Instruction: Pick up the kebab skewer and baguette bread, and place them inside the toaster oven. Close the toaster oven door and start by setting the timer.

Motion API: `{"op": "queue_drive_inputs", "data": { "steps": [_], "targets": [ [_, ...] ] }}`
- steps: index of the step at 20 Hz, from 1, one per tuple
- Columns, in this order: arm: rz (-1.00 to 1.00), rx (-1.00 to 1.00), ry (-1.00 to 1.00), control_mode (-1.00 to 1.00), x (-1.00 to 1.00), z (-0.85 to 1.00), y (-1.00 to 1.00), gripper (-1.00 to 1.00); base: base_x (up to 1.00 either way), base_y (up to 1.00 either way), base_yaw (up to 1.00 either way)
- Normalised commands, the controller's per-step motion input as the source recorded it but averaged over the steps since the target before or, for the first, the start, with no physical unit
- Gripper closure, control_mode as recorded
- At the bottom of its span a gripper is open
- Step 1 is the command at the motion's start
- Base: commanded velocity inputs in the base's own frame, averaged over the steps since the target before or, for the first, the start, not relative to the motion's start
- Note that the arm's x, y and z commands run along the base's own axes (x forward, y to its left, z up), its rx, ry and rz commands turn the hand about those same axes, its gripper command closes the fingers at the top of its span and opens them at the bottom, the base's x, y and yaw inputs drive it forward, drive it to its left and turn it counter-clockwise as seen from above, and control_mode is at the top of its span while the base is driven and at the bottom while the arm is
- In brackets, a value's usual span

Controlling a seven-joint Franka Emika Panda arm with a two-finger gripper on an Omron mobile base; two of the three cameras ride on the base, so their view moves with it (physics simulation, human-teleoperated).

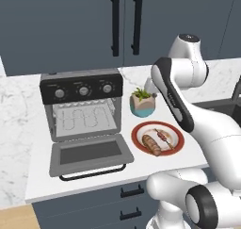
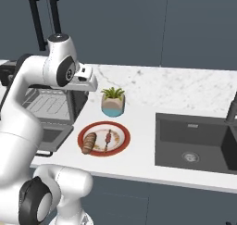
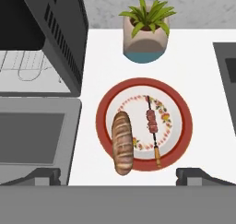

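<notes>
A red-rimmed plate (image 3: 103, 126) on the white counter holds both foods. The baguette bread (image 3: 122, 142) lies on its left side, and the kebab skewer (image 3: 152, 121) lies apart from it on the right. My gripper (image 3: 120, 177) hangs open high above the plate's near edge, with nothing between its fingertips (image 3: 44, 176). To the plate's left stands the toaster oven (image 1: 80, 89) with its door (image 1: 89, 152) dropped flat, showing the wire rack. From the base I see the plate (image 1: 141, 129), baguette bread (image 1: 151, 144) and kebab skewer (image 1: 163, 137) again, also the baguette bread (image 2: 89, 143) and kebab skewer (image 2: 108, 139).
A small potted plant (image 3: 145, 32) stands just behind the plate, close to the oven's right side. A dark sink (image 2: 194, 145) is sunk into the counter to the right. Dark cabinet doors with black handles (image 1: 115, 23) hang above.
</notes>
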Motion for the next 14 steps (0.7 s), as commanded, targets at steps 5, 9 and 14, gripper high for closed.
{"op": "queue_drive_inputs", "data": {
  "steps": [5, 9, 14],
  "targets": [
    [0.0, 0.0, 0.0, 1.0, 0.0, 0.0, 0.0, -1.0, 0.64, 0.11, 0.09],
    [0.0, 0.0, 0.0, 1.0, 0.0, 0.0, 0.0, -1.0, 0.69, 0.13, 0.06],
    [0.0, 0.0, 0.0, 1.0, 0.0, 0.0, 0.0, -1.0, 0.47, 0.06, 0.0]
  ]
}}
